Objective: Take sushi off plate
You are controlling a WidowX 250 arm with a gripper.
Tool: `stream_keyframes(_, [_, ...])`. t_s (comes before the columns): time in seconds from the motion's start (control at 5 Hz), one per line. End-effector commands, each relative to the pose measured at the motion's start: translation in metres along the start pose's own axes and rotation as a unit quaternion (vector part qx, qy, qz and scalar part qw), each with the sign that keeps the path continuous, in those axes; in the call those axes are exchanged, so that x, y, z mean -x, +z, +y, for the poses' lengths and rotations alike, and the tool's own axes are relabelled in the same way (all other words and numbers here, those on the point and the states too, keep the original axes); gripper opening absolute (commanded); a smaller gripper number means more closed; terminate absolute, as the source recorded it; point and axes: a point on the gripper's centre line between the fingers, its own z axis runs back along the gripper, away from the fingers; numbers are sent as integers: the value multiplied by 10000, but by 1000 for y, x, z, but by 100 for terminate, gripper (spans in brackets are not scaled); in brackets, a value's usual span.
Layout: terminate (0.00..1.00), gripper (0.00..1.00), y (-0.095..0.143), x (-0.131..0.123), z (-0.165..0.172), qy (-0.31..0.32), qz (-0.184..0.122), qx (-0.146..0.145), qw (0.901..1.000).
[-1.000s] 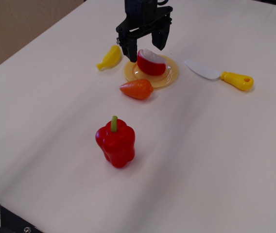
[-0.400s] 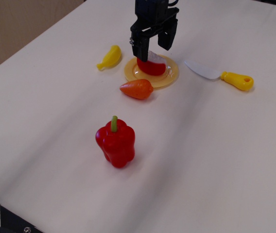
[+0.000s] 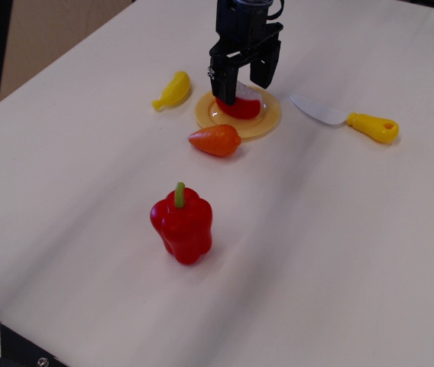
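The jaws of the black gripper (image 3: 241, 82) are set apart, one on each side of the sushi (image 3: 241, 104), which is seated on the yellow plate (image 3: 271, 119); whether contact is made cannot be told; an orange carrot (image 3: 215, 141) lies just beside the plate on the bench (image 3: 339, 229).

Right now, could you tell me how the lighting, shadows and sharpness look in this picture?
In the observation.image view, the light is soft and even, with faint shadows under the red pepper and carrot toy; the pepper shows small glossy highlights. The black tool hides part of the sushi on the plate; a dark out-of-focus strip covers the left edge.
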Motion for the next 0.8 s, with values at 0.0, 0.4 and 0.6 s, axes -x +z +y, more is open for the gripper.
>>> stream_keyframes(0.0, [0,100,12,-6,-9,-35,-78,246,9997])
stream_keyframes(0.4, [0,0,14,-8,-4,13,-135,283,9995])
stream_keyframes(0.6, [0,0,28,-10,-2,-150,-267,427,9986])
